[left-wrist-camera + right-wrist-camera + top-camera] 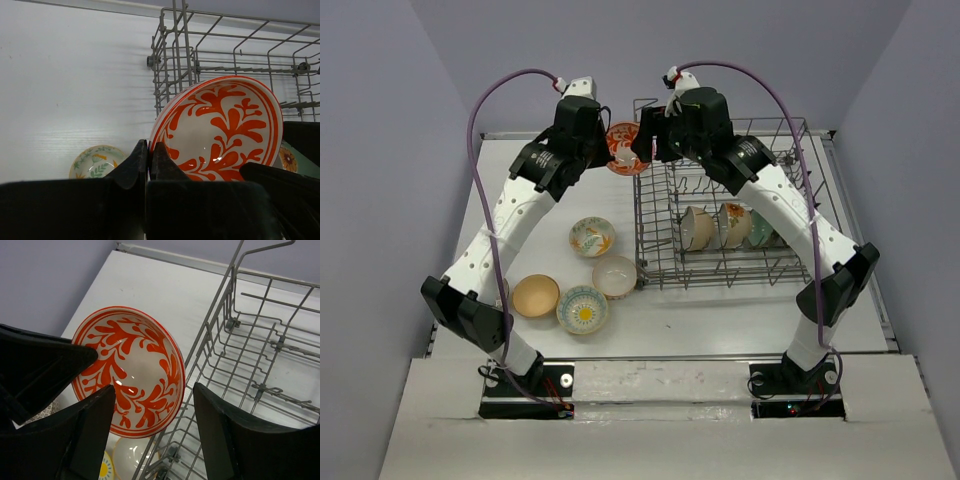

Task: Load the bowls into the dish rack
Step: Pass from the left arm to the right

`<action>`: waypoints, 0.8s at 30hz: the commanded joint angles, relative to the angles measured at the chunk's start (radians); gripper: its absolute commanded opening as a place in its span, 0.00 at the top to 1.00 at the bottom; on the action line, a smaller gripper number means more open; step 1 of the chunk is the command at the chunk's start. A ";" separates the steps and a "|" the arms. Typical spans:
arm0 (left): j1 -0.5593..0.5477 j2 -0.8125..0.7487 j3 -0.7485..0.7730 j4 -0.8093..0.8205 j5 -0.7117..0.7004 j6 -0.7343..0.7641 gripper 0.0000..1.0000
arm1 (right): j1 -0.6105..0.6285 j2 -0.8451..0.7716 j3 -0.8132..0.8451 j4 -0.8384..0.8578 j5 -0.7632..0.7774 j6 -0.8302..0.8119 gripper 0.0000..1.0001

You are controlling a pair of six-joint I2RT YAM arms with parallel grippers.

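Desk (720, 325), L side: four loose bowls (592, 237) near the rack's L wall. L gripper (149, 147) is clamped on the rim of the red-orange bowl (220, 130), held up at the dish rack's (650, 215) far-L corner. R gripper (155, 390) has jaws apart, just beside the same bowl. Three racked bowls (697, 228) stand further R.

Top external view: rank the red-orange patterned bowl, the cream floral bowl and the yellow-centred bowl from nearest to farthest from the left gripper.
1. Red-orange patterned bowl: held in the left gripper, far side.
2. Cream floral bowl: mid-table.
3. Yellow-centred bowl: near edge.
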 commanded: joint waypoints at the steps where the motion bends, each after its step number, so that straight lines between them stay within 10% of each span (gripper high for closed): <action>1: -0.014 -0.025 0.084 0.051 -0.033 -0.003 1.00 | 0.019 0.003 0.021 -0.011 0.079 -0.032 0.32; 15: -0.034 -0.055 0.047 0.076 -0.020 0.000 1.00 | 0.019 0.027 0.004 0.006 0.144 -0.029 0.62; 24: -0.034 -0.074 0.016 0.093 -0.011 0.000 1.00 | 0.019 0.053 -0.001 0.023 0.151 -0.031 0.63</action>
